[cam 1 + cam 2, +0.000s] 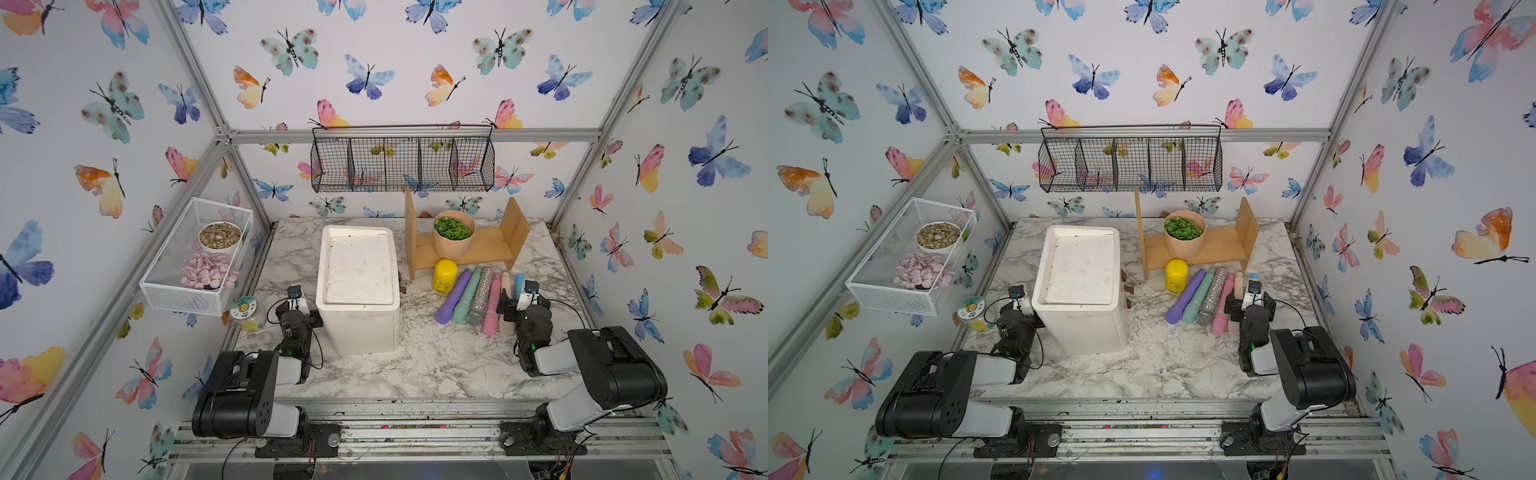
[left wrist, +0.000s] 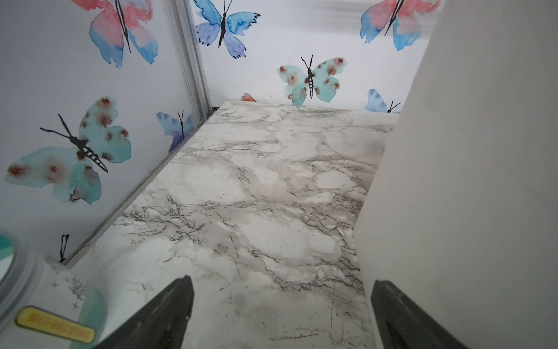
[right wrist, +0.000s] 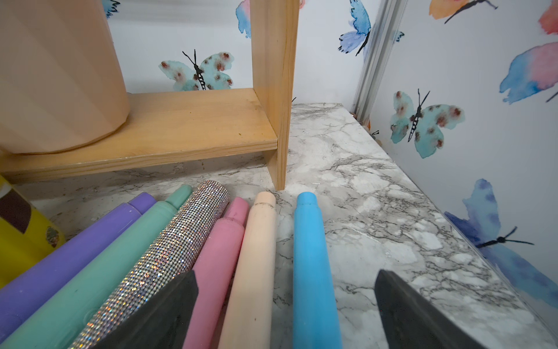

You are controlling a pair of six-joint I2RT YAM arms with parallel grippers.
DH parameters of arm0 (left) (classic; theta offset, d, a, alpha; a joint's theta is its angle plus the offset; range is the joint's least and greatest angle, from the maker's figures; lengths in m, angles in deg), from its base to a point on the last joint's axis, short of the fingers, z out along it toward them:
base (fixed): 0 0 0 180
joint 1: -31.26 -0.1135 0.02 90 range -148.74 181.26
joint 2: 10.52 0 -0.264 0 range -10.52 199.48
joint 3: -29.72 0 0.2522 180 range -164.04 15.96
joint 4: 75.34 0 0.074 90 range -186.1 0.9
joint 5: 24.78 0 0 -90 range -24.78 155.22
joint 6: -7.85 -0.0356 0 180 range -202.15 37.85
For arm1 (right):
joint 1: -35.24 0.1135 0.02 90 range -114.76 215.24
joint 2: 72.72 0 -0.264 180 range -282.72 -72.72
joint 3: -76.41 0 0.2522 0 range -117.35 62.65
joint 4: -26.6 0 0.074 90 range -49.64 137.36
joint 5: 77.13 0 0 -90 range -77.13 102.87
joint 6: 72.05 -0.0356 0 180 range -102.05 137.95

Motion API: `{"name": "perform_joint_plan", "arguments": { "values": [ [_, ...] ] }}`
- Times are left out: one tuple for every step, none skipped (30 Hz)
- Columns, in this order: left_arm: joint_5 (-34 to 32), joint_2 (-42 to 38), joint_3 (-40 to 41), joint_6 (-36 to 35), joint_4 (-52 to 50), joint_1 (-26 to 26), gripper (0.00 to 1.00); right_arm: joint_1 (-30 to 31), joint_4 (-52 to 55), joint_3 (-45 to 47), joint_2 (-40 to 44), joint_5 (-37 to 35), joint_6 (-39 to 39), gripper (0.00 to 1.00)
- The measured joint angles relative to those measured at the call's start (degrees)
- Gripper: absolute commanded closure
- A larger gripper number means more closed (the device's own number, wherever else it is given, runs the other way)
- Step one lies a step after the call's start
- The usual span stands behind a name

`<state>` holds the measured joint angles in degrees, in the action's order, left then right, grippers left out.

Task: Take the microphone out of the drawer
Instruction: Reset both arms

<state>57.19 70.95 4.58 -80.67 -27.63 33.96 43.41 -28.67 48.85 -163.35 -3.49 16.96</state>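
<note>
Lying on the bench (image 1: 436,365), the blue microphone (image 3: 311,256) is seen at the right end of a row of microphones (image 1: 478,297), out of the white drawer unit (image 1: 359,291), whose drawers look shut. It's framed by the right fingers (image 3: 416,311), spread wide and gripping nothing. The left fingers (image 2: 157,317) are also spread wide and empty, parked just beside the drawer unit

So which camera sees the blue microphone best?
The right wrist view: the blue microphone lies close up, most of its length showing, apart from the peach microphone. In both top views only its far tip peeks out behind the right arm. The left wrist view misses it.
</note>
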Motion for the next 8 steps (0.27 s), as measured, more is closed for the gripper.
{"name": "perform_joint_plan", "arguments": {
  "values": [
    [0.0, 0.0, 0.0, 0.0, 0.0, 0.0, 0.02, 0.0, 0.0, 0.0, 0.0, 0.0, 0.0, 0.01],
    [0.0, 0.0, 0.0, 0.0, 0.0, 0.0, 0.02, 0.0, 0.0, 0.0, 0.0, 0.0, 0.0, 0.02],
    [0.0, 0.0, 0.0, 0.0, 0.0, 0.0, 0.02, -0.1, 0.0, 0.0, 0.0, 0.0, 0.0, 0.02],
    [0.0, 0.0, 0.0, 0.0, 0.0, 0.0, 0.02, -0.1, 0.0, 0.0, 0.0, 0.0, 0.0, 0.02],
    [0.0, 0.0, 0.0, 0.0, 0.0, 0.0, 0.02, -0.1, 0.0, 0.0, 0.0, 0.0, 0.0, 0.02],
    [0.0, 0.0, 0.0, 0.0, -0.1, 0.0, 0.02, -0.2, 0.0, 0.0, 0.0, 0.0, 0.0, 0.02],
    [0.0, 0.0, -0.1, 0.0, -0.1, 0.0, 0.02, -0.2, 0.0, 0.0, 0.0, 0.0, 0.0, 0.02],
    [0.0, 0.0, -0.1, 0.0, -0.1, 0.0, 0.02, -0.2, 0.0, 0.0, 0.0, 0.0, 0.0, 0.02]
  ]
}}
